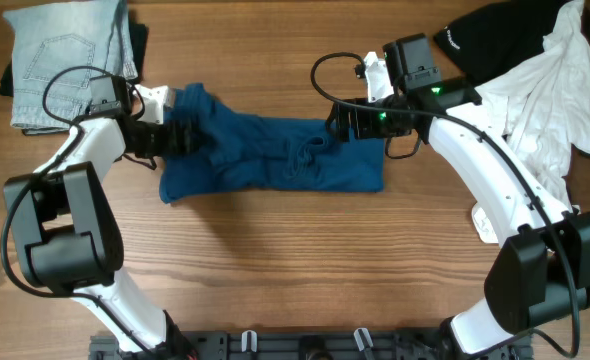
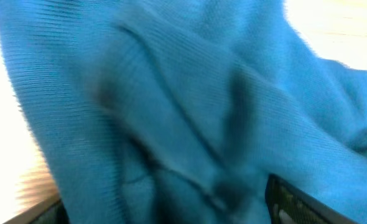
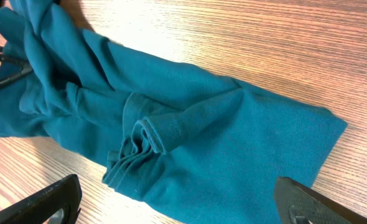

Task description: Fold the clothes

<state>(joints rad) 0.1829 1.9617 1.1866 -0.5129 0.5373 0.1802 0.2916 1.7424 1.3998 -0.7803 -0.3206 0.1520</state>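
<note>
At table (image 1: pixel 295 270) centre, the blue shirt (image 1: pixel 275 158) lies as a long, rumpled band, its collar still bunched, so this fold looks roughly half made. The left gripper (image 1: pixel 175 137), at the band's 9 o'clock end, has jaws spread with cloth bunched between them. The right gripper (image 1: pixel 343 125), at 2 o'clock, hangs wide open and grips nothing. Folded jeans (image 1: pixel 65 55) sit at 10 o'clock. A white and black heap (image 1: pixel 545 90) waits at 2 o'clock, untouched.

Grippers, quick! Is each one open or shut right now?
Left gripper: open, fingers wide apart, shirt bunched right against it.
Right gripper: open, holding nothing, over the shirt.
</note>
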